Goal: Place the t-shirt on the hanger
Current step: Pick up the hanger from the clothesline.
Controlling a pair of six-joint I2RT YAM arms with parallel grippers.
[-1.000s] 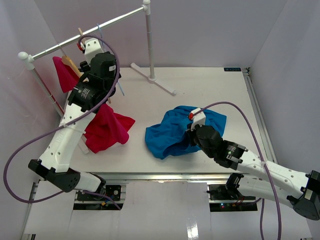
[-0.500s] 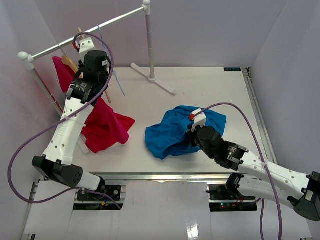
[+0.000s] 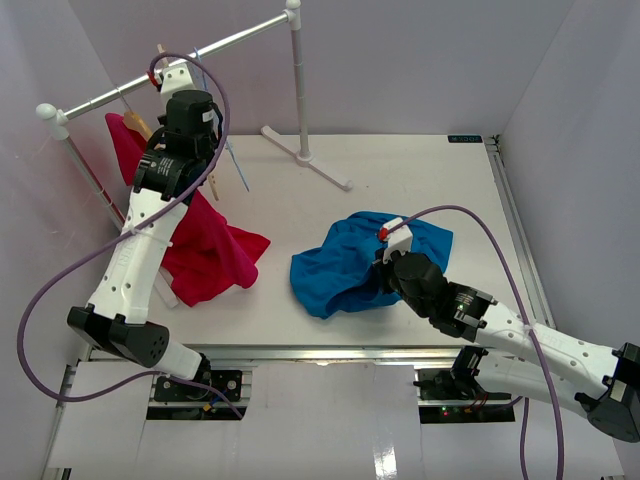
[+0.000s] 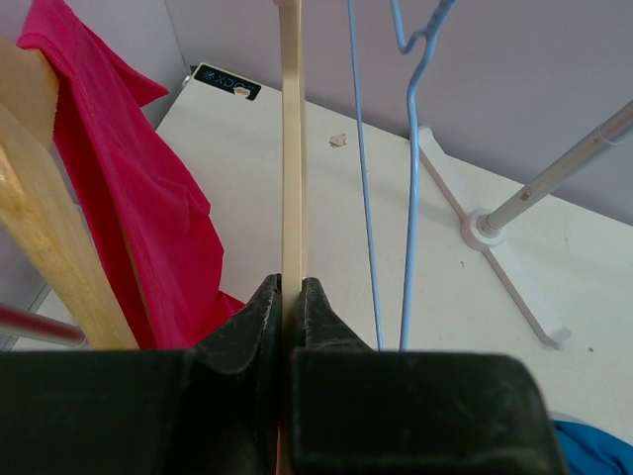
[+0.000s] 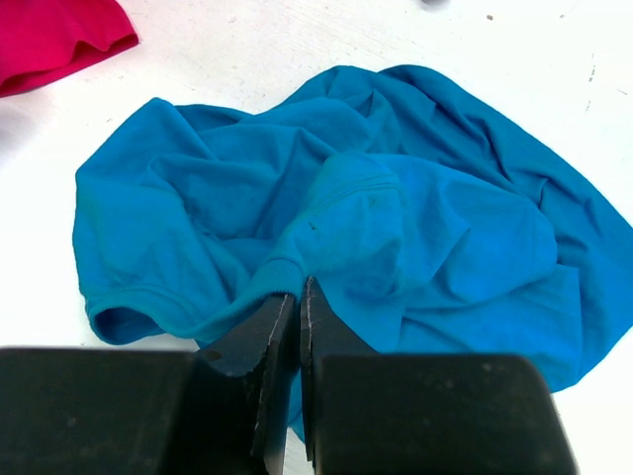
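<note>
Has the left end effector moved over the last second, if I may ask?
Yes: the left end effector moved level toward the rail, closing on the hanger.

My left arm (image 3: pixel 135 250) reaches high and back, left gripper (image 4: pixel 293 287) pinched tight on the hanger (image 4: pixel 291 148). My right arm (image 3: pixel 520 335) stretches low across the table, right gripper (image 5: pixel 299 287) nipped closed on the t-shirt (image 5: pixel 396 218).

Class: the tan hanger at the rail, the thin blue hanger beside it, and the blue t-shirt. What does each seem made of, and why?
The hanger: likely wood, smooth matt tan, flat and rigid. The wire hanger: probably coated metal wire, thin, bent, pale blue. The t-shirt: soft matt knit cloth, creased, with a stitched hem.
</note>
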